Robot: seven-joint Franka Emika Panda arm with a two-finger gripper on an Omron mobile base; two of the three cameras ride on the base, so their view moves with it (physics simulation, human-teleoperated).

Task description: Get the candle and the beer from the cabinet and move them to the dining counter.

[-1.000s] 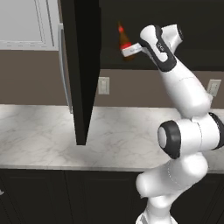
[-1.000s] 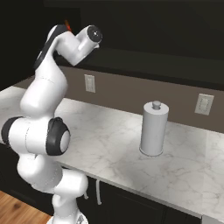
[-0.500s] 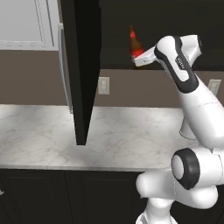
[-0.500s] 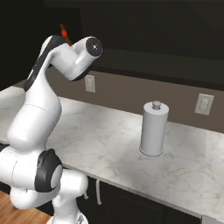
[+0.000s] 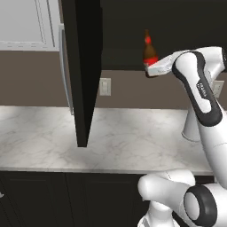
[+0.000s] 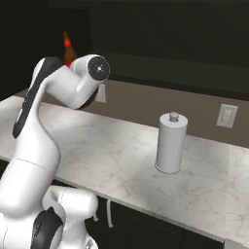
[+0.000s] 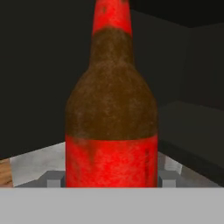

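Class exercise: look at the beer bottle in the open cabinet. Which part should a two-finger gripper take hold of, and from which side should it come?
Grip the beer on its wide lower body, at the red label, not the tapering neck. It stands upright, so probably come in level from the open front of the cabinet, one finger on each side. The gripper already straddles that band, fingertips flanking the label.

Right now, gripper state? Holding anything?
Gripper: shut on the beer, one finger on each side of its red label; bottle upright, just outside the open cabinet.
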